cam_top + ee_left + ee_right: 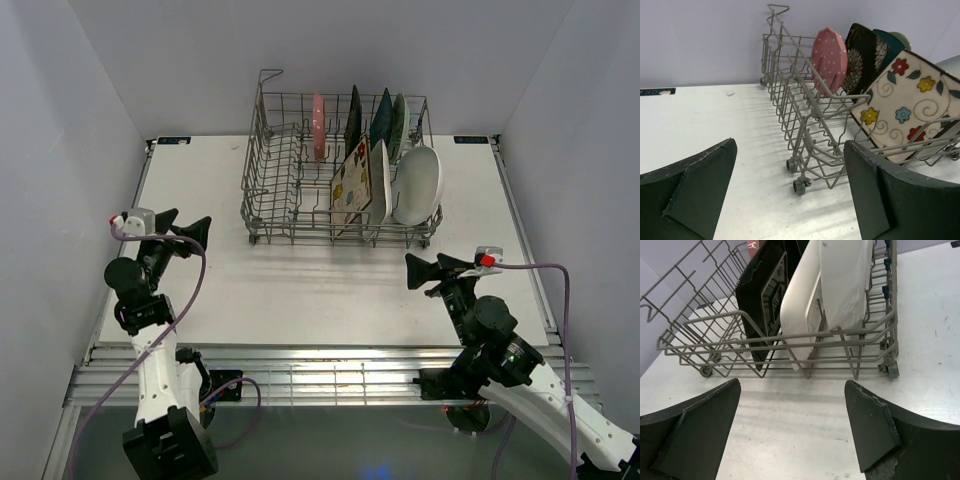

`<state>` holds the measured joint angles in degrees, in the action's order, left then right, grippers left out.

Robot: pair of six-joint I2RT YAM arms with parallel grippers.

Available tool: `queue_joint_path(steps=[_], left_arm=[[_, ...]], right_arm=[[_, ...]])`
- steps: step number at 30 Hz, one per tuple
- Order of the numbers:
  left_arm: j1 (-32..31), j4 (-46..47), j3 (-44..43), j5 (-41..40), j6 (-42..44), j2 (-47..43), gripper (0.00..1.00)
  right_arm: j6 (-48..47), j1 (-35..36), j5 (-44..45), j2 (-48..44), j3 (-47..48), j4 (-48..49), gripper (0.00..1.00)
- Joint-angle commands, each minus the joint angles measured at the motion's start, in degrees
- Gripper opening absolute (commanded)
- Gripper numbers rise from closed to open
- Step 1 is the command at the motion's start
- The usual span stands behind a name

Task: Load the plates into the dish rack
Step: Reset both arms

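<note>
The dish rack (275, 190) stands at the far middle of the white worktop (300, 290). All seven plates stand on edge, most in its right half: pink dotted (318, 125), dark patterned (353, 120), teal (382, 118) and mint-green (399, 125) behind; cream floral (350, 185), white rectangular (379, 182) and white oval (417, 185) in front. The left claw (187, 225) and right claw (428, 266) gape wide, holding nothing, well short of the rack. Its low wire near wall stands between them and the plates. A purple cable (566, 320) trails from each wrist. Plain walls (60, 150) close three sides.
</note>
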<state>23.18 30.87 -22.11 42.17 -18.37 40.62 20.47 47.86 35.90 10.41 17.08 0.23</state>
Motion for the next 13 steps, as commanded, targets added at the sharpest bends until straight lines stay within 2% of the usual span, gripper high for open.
queue_joint_path(steps=[1, 13], left_arm=[[0.2, -4.0, 1.6, -2.4, 4.0, -2.1, 0.98], [0.2, -6.3, 2.7, -1.1, 4.4, -5.6, 0.98]], right_arm=[[2.5, 0.1, 1.6, -1.6, -1.1, -1.8, 0.9], [3.3, 0.1, 2.1, -3.6, -3.3, -2.3, 0.9]])
